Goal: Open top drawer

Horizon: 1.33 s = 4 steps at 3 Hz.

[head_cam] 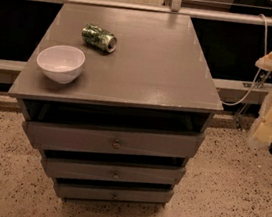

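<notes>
Here, I am facing the top drawer point(71, 137), its front running left-right, knob point(116, 144) centred; the gripper is sitting at the right edge of the frame, open.

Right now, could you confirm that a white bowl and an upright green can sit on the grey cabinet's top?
No: the camera view shows the green can lying on its side, not upright. The white bowl does sit on the grey cabinet's top. The gripper is in view.

White bowl point(60, 62) and tipped green can point(99, 38) rest apart on cabinet top point(152, 67); gripper in view.
</notes>
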Each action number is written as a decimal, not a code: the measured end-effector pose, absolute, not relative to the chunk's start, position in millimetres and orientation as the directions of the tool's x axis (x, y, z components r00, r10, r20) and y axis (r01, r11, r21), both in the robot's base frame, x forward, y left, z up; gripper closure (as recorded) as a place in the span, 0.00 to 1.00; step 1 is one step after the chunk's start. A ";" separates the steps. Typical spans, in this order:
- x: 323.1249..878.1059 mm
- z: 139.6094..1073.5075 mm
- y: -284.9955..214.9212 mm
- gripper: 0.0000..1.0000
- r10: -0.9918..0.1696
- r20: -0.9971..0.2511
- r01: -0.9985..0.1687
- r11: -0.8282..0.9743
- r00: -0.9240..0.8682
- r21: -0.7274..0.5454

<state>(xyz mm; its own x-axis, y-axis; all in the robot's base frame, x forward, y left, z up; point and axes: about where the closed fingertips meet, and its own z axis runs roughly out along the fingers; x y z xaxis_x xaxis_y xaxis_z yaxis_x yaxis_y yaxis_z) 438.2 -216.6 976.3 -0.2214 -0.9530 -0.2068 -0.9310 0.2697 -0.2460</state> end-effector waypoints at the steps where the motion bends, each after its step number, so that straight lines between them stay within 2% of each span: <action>1: 438.1 976.2 -216.6 0.00 -0.953 -0.207 -0.931 0.269 -0.221 -0.246; 3: 435.1 931.5 -204.2 0.00 -0.955 -0.255 -0.938 0.223 -0.155 -0.267; 4: 435.4 922.6 -191.1 0.00 -0.953 -0.286 -0.957 0.170 -0.099 -0.236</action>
<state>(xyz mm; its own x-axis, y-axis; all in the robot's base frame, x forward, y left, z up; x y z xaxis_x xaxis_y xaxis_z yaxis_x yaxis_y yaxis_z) 435.4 -191.1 922.6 -0.0989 -0.9531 -0.2860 -0.9569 0.1699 -0.2355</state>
